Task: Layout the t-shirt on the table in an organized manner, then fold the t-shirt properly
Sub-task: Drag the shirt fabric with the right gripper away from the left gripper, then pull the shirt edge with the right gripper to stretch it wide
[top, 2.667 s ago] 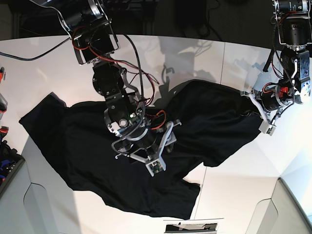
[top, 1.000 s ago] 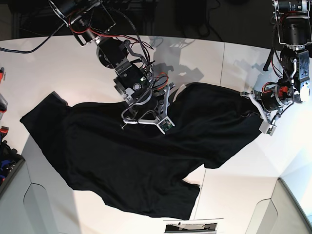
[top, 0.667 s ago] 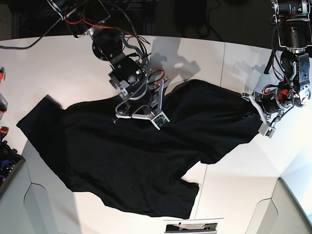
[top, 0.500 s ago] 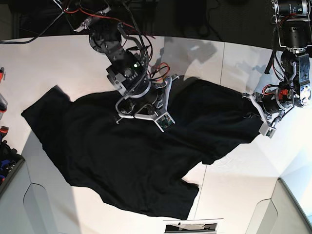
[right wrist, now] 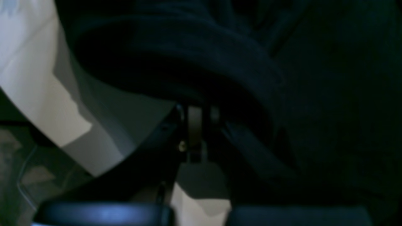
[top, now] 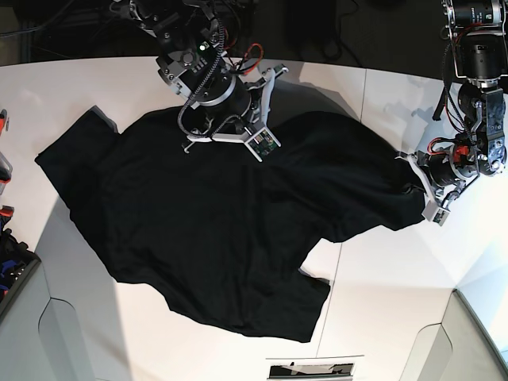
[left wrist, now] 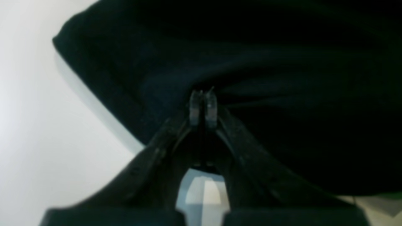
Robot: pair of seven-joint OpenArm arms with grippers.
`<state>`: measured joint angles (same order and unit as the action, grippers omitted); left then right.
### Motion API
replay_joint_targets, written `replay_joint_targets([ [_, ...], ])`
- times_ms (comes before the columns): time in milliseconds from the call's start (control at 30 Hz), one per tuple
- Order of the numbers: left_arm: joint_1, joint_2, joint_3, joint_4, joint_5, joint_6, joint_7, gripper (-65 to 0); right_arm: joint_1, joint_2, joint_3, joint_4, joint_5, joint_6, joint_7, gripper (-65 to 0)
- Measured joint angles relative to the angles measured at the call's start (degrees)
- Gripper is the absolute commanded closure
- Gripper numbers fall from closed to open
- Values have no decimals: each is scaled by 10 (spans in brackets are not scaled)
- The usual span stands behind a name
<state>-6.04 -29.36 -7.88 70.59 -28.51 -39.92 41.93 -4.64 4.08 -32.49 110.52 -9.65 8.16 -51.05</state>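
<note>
T-shirt (top: 214, 230): black, spread crumpled across the middle of the table (top: 95, 87), reaching from the base view's left side to its right. No print, patch or tag visible from any view; the cloth reads as plain black. Folds and seams are hard to make out, since both wrist views are dark and blurred. One lobe hangs toward the near edge, another runs out to the right.

Right gripper (top: 226, 135): sits at the shirt's far edge, upper centre of the base view. In the right wrist view the right gripper (right wrist: 201, 114) has its jaws drawn together under a thick rolled fold of the t-shirt (right wrist: 251, 78). The fold hides the tips, so I cannot confirm cloth between them. The arm's body and cables cover the fabric edge below it in the base view.

Left gripper (top: 413, 178): at the shirt's right end. In the left wrist view the left gripper (left wrist: 203, 94) has its jaws pressed tight with black cloth bunched at the tips, pinching the t-shirt (left wrist: 251, 62). White table (left wrist: 47, 141) shows to the left of it.

Around: a thin dark seam line (top: 361, 103) crosses the tabletop. Red and blue items (top: 6, 230) sit at the far left, cut off by the frame, unidentifiable. A dark-and-white strip (top: 311, 369) sits at the bottom edge, partly cropped.
</note>
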Motion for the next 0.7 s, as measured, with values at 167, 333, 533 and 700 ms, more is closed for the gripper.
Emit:
replay_joint_targets([
  [167, 0, 0, 0, 0, 2, 0, 0, -15, -3, 26, 0, 0, 45, 29, -1, 0],
  [333, -3, 0, 0, 0, 22, -2, -8, -15, -16, 26, 0, 0, 121, 56, -9, -89],
  [533, -31, 0, 0, -7, 36, 0, 0, -15, -46, 26, 0, 35, 167, 75, -22, -209],
  [700, -73, 0, 0, -78, 34, 0, -5, -15, -58, 26, 1, 79, 127, 75, -10, -262],
])
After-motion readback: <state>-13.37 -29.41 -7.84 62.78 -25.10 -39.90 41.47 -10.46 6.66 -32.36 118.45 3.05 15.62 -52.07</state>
